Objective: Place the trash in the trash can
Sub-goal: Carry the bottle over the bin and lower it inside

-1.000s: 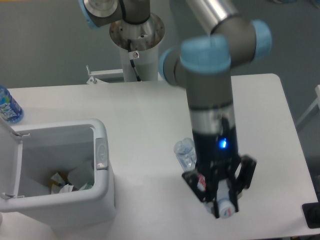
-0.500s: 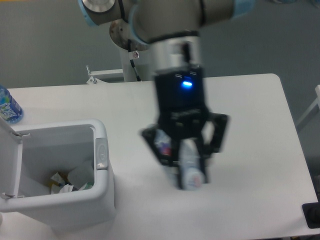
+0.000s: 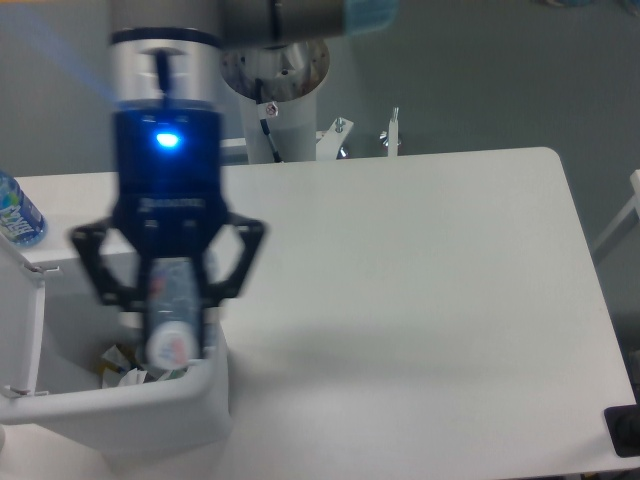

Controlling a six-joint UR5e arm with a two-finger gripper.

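Fingers [image 3: 207,283]: clamped on clear bottle [image 3: 170,315], held tilted | Gripper [image 3: 168,290]: above open trash can [image 3: 195,400], bottle's base over the cavity | Step: release only once centred inside the rim, clear of lid [image 3: 20,320] at 9 o'clock | Tabletop [image 3: 420,300]: blue-labelled water bottle [image 3: 18,215] at 10 o'clock of can

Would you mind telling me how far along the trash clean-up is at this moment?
Nearly done with this item. The gripper is shut on the clear plastic bottle, holding it over the open trash can, which already has some scraps at the bottom. Left: release the bottle into the bin. No other trash shows on the table; the blue-labelled water bottle stands beyond the bin.
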